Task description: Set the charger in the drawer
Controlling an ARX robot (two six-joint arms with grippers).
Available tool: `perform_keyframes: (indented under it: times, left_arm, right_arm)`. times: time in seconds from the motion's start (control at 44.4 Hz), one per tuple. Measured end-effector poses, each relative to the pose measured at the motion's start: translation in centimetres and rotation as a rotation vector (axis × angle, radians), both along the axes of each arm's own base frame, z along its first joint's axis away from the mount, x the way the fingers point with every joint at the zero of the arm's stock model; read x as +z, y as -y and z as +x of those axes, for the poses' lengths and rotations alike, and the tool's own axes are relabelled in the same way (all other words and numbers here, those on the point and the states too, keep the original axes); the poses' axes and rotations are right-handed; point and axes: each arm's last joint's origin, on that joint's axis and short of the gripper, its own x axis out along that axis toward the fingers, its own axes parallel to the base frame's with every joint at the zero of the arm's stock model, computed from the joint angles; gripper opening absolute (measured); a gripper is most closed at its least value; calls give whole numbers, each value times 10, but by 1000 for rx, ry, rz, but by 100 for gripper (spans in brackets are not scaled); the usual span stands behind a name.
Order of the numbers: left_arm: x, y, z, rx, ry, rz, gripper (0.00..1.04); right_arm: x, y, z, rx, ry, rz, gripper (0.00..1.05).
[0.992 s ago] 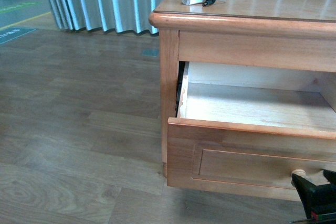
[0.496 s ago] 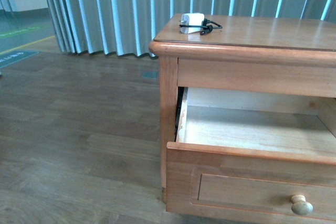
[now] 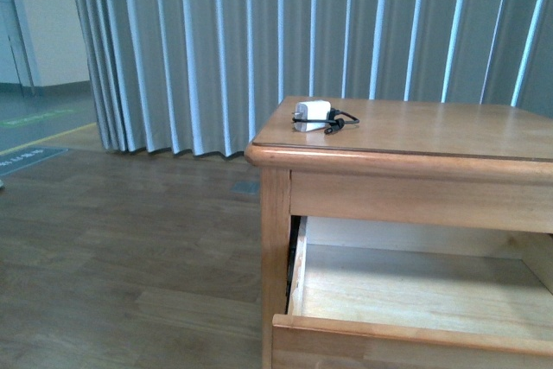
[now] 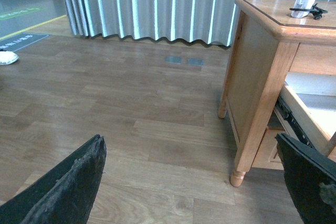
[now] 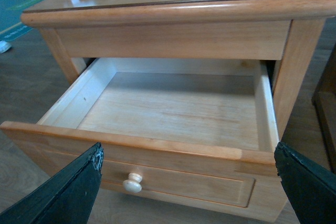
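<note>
Drawer (image 3: 406, 334) is open and empty; charger (image 3: 312, 116) sits on the nightstand top (image 3: 449, 127) near its far left corner. Left gripper (image 4: 188, 139) and right gripper (image 5: 189, 148) both have fingers spread wide, holding nothing. Best bet: the left one grips the white block, not the cable.

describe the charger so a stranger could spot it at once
Find the wooden cabinet in front of the grey curtain. On its top, near the back left corner in the front view, lies the charger: a small white block with a thin black cable bunched at one end. Nothing else shows there, and the open drawer below is empty.
</note>
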Motion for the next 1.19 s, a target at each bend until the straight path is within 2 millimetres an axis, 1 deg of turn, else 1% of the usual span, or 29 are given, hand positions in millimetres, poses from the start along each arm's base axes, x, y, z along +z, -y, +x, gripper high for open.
perform_keyframes:
  times: [0.18,0.203,0.27,0.361,0.541,0.586,0.766,0.834,0.901,1.149,1.194]
  left_arm:
    - [0,0,0,0,0,0,99]
    - [0,0,0,0,0,0,99]
    - [0,0,0,0,0,0,99]
    - [0,0,0,0,0,0,99]
    - [0,0,0,0,0,0,99]
    - [0,0,0,0,0,0,99]
    - [0,0,0,0,0,0,99]
    - [0,0,0,0,0,0,99]
    - [0,0,0,0,0,0,99]
    - [0,0,0,0,0,0,99]
    - [0,0,0,0,0,0,99]
  right_arm:
    - [2,2,-1,-12,8,6,96]
    - [3,2,0,-29,20,-3,95]
    - [4,-1,-1,-133,126,-69,83]
    - [4,-7,-6,-177,177,-93,68]
    - [-4,-16,-12,-171,173,-99,41]
    - [-6,-19,-14,-172,172,-99,30]
    - [-9,-25,-19,-169,180,-100,2]
    - [-11,-31,-21,-192,177,-106,2]
    - [-18,-36,-23,-161,186,-103,2]
    - [-18,-36,-28,-165,191,-104,2]
    - [-18,-36,-28,-165,192,-105,11]
